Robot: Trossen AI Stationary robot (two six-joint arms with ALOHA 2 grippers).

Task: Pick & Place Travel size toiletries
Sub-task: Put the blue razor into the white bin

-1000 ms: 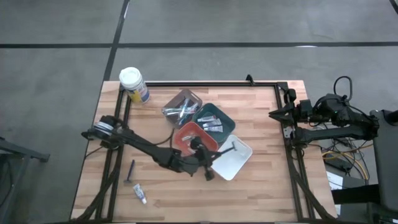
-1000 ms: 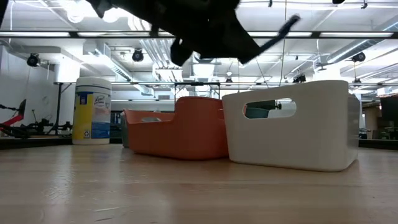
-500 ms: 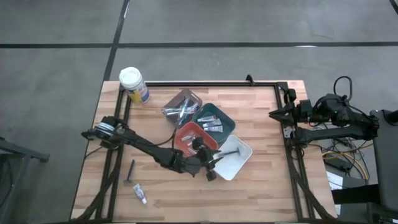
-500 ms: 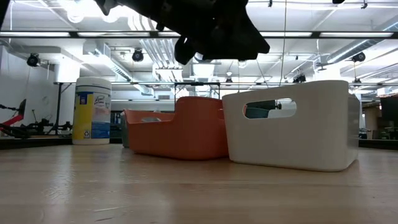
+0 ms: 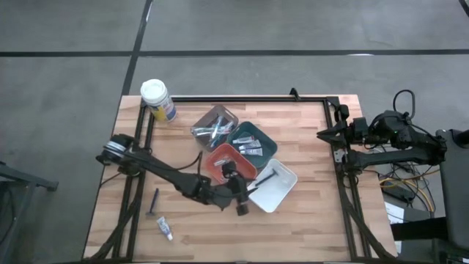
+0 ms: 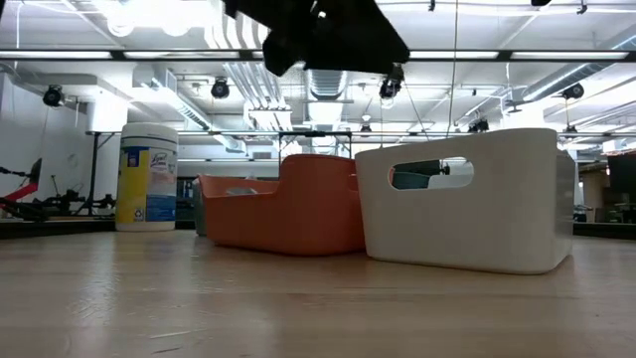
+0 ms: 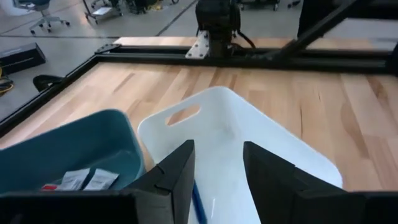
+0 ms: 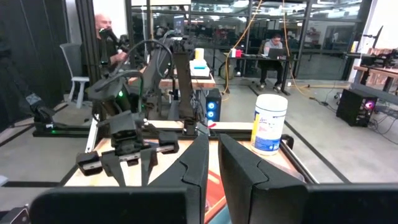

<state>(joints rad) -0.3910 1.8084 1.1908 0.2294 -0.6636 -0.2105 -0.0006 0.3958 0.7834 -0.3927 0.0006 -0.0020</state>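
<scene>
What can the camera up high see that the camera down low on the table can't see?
Only the high view shows the tube and razor loose on the table, the clear tray, the long dark piece inside the white tray, and the right arm parked at the side. Only the low view shows the ceiling lights and the white tray's handle hole. Both show the canister, the orange tray, the white tray, and the left end effector above the trays.

Four trays (image 5: 272, 192), one canister (image 5: 157, 99), and two loose toiletries: one razor (image 5: 154, 203), one tube (image 5: 165, 228).
</scene>
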